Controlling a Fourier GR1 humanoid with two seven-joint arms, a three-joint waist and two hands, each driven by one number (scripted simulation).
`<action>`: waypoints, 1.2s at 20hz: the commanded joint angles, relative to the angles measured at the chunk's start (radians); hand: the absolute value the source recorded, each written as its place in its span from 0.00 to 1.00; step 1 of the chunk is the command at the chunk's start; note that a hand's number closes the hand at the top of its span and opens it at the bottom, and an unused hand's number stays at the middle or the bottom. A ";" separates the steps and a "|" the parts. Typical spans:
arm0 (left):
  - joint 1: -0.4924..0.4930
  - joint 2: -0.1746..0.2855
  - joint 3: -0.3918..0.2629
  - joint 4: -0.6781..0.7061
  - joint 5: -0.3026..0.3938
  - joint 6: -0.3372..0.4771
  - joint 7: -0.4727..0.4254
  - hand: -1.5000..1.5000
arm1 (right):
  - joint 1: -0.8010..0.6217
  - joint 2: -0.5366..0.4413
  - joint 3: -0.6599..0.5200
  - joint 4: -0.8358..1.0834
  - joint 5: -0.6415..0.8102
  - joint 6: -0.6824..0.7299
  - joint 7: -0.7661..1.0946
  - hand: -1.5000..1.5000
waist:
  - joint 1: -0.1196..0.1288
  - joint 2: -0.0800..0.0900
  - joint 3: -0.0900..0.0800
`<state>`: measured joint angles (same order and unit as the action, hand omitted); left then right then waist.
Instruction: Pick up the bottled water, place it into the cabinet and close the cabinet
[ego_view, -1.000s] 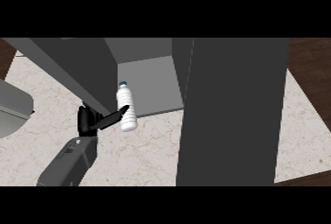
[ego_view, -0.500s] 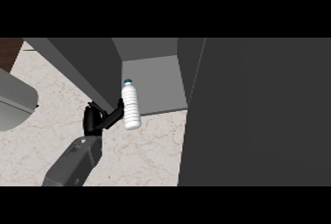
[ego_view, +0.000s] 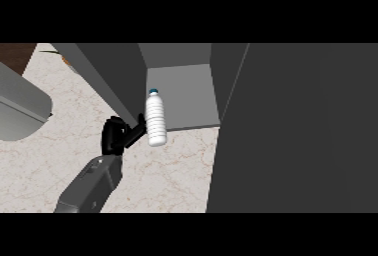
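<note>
Step in hand: reaching for the bottled water (ego_view: 156, 120); by my reading the pick is not done yet.
Left hand (ego_view: 117, 136): black fingers beside the bottle's lower half at its left side, not gripping it; the grey forearm (ego_view: 88, 187) comes in from the near left.
Right hand: not in view.
Bottle's place: it is upright, cap (ego_view: 153, 91) up; in the picture the base shows against the marble counter (ego_view: 170, 175). I cannot tell whether it touches the cabinet's floor.
Clearances: the cabinet's dark left wall (ego_view: 111, 75) is just beside the hand; the right wall is well apart.
How to do it well: go farther in and slightly right so the hand misses the left wall, and get the whole base over the floor before letting go (1 overhanging end could tip it back out).
Release: settle the bottle, open the fingers, then withdraw toward the near side.
Next: the broad dark panel (ego_view: 295, 125) at right is probably the door; it needs a free swing.
Also there: a rounded grey object (ego_view: 22, 105) at the left, which I cannot identify.
</note>
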<state>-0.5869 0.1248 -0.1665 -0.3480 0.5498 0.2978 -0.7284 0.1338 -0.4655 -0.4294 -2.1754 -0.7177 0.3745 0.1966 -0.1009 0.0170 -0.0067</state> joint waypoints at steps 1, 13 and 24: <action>-0.148 -0.119 -0.024 -0.138 0.022 -0.118 -0.043 1.00 | 0.017 -0.007 0.005 -0.027 0.005 0.006 0.017 0.00 | 0.003 -0.021 0.002; -0.050 -0.120 -0.065 -0.149 0.052 -0.362 -0.059 1.00 | 0.086 0.006 0.067 -0.142 -0.016 0.026 0.070 1.00 | 0.074 -0.037 0.005; 0.189 -0.040 -0.186 -0.319 0.006 -0.539 -0.042 0.00 | 0.153 -0.002 0.079 -0.326 0.020 -0.003 0.111 1.00 | 0.115 -0.050 0.007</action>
<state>-0.4375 0.0564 -0.3176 -0.5386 0.5604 -0.1432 -0.7627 0.2403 -0.4655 -0.3456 -2.3210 -0.7529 0.3924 0.2722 0.0046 -0.0189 -0.0014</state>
